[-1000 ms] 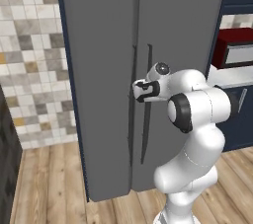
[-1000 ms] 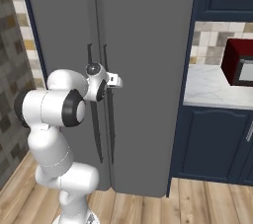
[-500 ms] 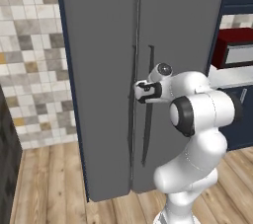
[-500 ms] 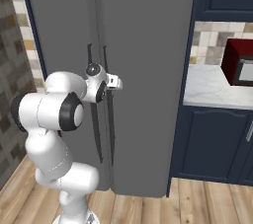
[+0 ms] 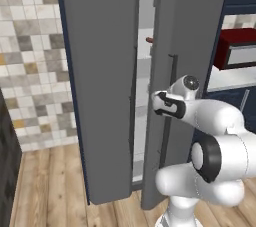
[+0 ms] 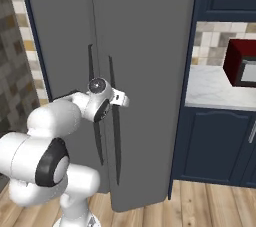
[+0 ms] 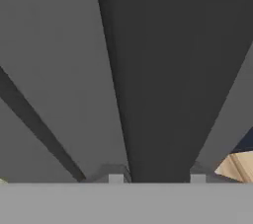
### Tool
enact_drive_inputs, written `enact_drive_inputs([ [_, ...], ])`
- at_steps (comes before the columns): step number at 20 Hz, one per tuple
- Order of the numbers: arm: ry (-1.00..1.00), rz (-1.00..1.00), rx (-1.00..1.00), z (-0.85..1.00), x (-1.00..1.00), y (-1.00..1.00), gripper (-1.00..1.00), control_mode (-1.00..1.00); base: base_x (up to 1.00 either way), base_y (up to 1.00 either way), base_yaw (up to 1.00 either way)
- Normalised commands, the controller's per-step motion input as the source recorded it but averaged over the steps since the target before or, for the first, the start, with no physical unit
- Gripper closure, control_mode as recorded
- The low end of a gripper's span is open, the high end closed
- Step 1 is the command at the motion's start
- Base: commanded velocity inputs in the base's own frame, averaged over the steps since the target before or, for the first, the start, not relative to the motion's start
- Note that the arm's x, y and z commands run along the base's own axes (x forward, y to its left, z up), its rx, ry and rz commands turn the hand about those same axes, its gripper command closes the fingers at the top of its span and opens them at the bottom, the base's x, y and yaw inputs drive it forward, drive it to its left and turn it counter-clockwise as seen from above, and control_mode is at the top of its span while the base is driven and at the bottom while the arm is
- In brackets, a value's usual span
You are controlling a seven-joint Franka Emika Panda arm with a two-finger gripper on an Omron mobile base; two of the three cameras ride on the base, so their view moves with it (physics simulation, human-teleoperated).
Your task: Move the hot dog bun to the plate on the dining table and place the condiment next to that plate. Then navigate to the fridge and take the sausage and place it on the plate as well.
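Closest in, the fingers (image 7: pixel 115 179) are clamped on the right door handle (image 7: pixel 148 94) of the fridge (image 5: pixel 100 71). In the hand view the dark bar of that handle is seen running straight up between the two tips, so it is being pinched and not just touched. Just to the left of the fingers the left door handle (image 6: pixel 93 101) can be made out, close beside but not held.

Right behind the fingers, the right door (image 5: pixel 195 31) is seen standing ajar in the left base view, with a lit gap between it and the left door (image 5: pixel 95 96). Inside that gap, above the fingers and a bit left of them, a small reddish-brown end is spotted poking out at shelf height. It looks like the sausage (image 5: pixel 149 40), but it's too tiny for anything more to be said.

Below the fingers the wood floor (image 5: pixel 45 186) is laid out. Off to the right of the fingers and further back, a pale countertop (image 6: pixel 215 88) is seen over navy cabinets (image 6: pixel 215 146), with a red microwave (image 6: pixel 242 63) parked on it. Well left of the fingers a tiled wall (image 5: pixel 30 61) is visible.
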Motion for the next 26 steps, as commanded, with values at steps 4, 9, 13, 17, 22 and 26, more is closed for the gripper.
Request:
enact_drive_inputs([
  [4,0.01,-0.09,0.12,0.19,-0.77,-0.36,-1.0,-1.0,0.0,0.0,0.0],
  [9,-0.02,-0.01,-0.04,-0.02,-0.25,0.06,-1.0,-1.0,0.0,0.0,0.0],
  [13,-0.08,0.06,-0.2,0.13,-0.84,0.43,-1.0,-1.0,0.0,0.0,0.0],
  [17,0.0,0.15,-0.22,0.37,-0.61,0.6,-1.0,-1.0,0.0,0.0,0.0],
  [22,0.0,0.14,-0.25,0.61,-0.25,0.71,-1.0,-1.0,0.0,0.0,0.0],
  [26,0.04,0.08,-0.26,0.69,0.01,0.68,-1.0,-1.0,0.0,0.0,0.0],
])
